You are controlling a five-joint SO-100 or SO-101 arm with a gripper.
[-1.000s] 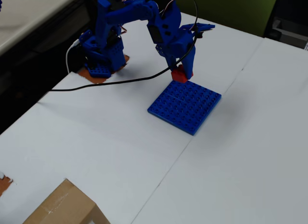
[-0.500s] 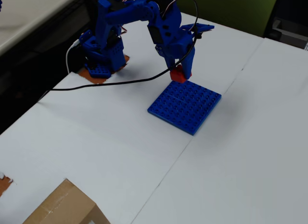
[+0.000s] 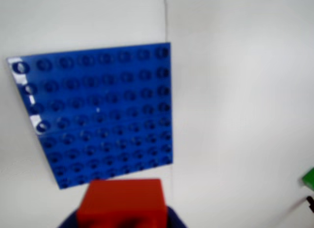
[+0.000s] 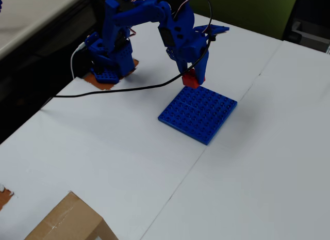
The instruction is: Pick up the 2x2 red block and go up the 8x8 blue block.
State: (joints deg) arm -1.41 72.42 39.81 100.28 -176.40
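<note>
Two blue fingers [image 4: 198,70] of the gripper [image 4: 192,81] are clamped on the 2x2 red block [image 4: 190,79], which hangs at the fingertips above the far corner of the 8x8 blue block [image 4: 198,113] in the overhead view; whether brick and plate touch cannot be told there. The brick is squarish, so it has no clear long axis. In the wrist view the same brick [image 3: 120,202] fills the bottom centre, blurred, its near face toward the camera and its studs not resolved, with dark blue gripper [image 3: 121,223] parts showing at either lower side of it.

Beyond the brick, the wrist view shows the plate [image 3: 98,115] lying flat, studs up, as a skewed square with its edges turned slightly from the picture edges and glare along its left edge. The overhead view shows it instead as a diamond, one corner pointing toward the arm and the opposite corner toward the near side of the table [image 4: 258,162], with a faint seam across its middle.

Only the overhead view shows the blue arm [image 4: 154,23], its base [image 4: 109,64] at the far left edge of the table, a black cable [image 4: 118,90] running along the surface, and a cardboard box [image 4: 69,222] at the bottom left. Only the wrist view shows a small green object [image 3: 309,178] at the right edge, cut off by the picture edge.
</note>
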